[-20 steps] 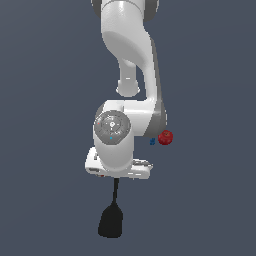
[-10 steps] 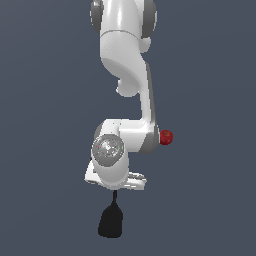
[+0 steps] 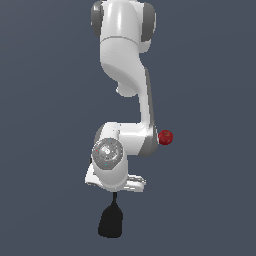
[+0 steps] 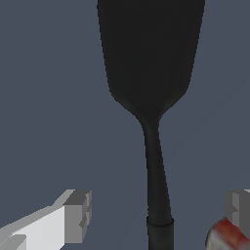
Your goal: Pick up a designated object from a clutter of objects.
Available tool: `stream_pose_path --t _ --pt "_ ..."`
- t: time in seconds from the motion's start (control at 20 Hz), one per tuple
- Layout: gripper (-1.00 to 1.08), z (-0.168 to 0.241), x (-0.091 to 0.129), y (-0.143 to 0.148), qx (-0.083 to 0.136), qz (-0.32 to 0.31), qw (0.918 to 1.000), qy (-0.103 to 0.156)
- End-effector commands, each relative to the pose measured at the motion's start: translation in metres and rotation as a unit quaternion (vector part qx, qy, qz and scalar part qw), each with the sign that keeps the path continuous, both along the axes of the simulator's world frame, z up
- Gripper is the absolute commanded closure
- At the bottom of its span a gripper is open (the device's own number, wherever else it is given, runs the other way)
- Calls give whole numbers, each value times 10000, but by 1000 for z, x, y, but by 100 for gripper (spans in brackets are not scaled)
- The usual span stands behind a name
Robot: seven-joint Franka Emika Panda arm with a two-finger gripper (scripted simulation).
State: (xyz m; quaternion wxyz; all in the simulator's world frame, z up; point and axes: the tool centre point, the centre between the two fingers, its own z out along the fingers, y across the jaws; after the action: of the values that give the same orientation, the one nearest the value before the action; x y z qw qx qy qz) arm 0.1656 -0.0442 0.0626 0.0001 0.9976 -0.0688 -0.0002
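In the wrist view, one pale finger (image 4: 73, 215) of the hand (image 4: 158, 212) stands apart from the handle of the black spatula (image 4: 151, 73), with bare surface (image 4: 49, 122) showing between them. The spatula lies flat on that surface, its thin handle running between the two fingers and its broad blade stretching away from the hand. The other finger shows only as a grey tip, also clear of the handle, so the hand is spread wide and grasps nothing. Pressed close by that second fingertip sits a corner of the small red-and-white can (image 4: 225, 235).

In the exterior view, the white arm (image 3: 125, 75) folds down over the scene. The spatula's blade (image 3: 110, 221) pokes out below the wrist, and the red round object (image 3: 165, 137) peeks out at the exterior view's right of the arm's elbow.
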Motion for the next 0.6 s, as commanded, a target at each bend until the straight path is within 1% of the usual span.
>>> stream_pose_path --t 0.0,0.3,0.55 --pt "-92 -7 0 0 0 0 10000 5" --pt "-92 -39 -1 0 1 -3 10000 1" --pt "-92 -49 0 0 1 -4 10000 -2"
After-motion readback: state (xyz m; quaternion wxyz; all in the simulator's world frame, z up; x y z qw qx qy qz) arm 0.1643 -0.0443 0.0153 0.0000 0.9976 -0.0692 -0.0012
